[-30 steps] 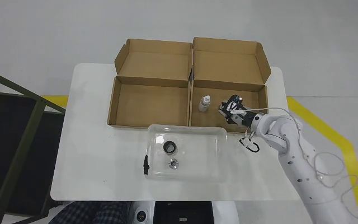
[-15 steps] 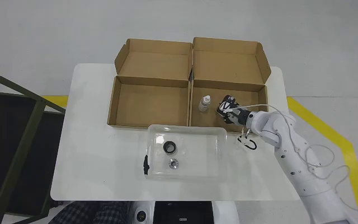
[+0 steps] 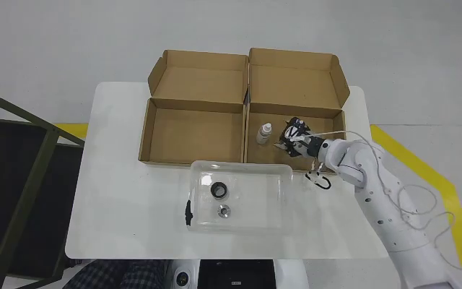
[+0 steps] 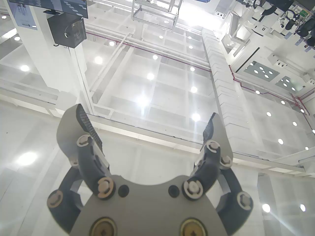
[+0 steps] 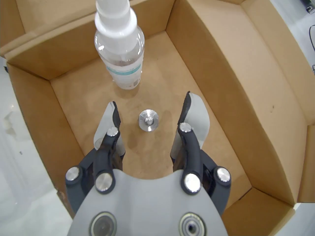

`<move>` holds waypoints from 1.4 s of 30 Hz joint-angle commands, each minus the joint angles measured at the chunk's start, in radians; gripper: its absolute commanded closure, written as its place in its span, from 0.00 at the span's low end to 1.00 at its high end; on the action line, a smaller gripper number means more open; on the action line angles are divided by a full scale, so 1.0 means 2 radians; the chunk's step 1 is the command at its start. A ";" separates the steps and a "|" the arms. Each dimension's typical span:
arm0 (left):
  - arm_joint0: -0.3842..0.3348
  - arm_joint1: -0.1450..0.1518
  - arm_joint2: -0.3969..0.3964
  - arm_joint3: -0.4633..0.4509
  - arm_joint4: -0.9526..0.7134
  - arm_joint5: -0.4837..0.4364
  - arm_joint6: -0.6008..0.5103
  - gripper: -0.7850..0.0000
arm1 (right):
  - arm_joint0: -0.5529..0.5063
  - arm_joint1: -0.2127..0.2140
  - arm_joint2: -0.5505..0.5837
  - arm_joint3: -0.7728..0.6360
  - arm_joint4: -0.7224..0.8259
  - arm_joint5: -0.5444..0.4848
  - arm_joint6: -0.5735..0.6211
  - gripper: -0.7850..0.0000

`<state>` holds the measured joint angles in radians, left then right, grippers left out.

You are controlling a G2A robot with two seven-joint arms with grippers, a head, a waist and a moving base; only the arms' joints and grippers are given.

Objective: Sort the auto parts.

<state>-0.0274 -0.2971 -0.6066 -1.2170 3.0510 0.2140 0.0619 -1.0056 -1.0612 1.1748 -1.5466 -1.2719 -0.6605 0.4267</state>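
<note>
Trouble judged likely near the spray bottle (image 5: 119, 50): found right gripper (image 5: 150, 100) spread, well above the floor of the cardboard box (image 5: 233, 74), metal part (image 5: 148, 121) loose below its fingertips, bottle just beyond; could have clipped and toppled it with any forward drift. Found left gripper (image 4: 146, 111) spread, empty.

White table (image 3: 123, 217), yellow floor stripe (image 3: 415, 160) beside it, dark metal frame (image 3: 35, 184) at left.

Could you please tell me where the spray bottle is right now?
In the top view, the bottle stands upright in the right-hand cardboard box by its left wall, with a small metal part and the open right gripper beside it.
</note>
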 commanded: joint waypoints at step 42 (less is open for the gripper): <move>0.000 0.000 0.000 0.000 0.000 0.000 0.000 0.00 | -0.130 0.014 -0.045 -0.222 -0.025 -0.060 0.001 0.25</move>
<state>-0.0274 -0.2972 -0.6066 -1.2170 3.0510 0.2140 0.0619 -1.2695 -1.0317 1.0967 -1.9975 -1.3119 -0.7834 0.4319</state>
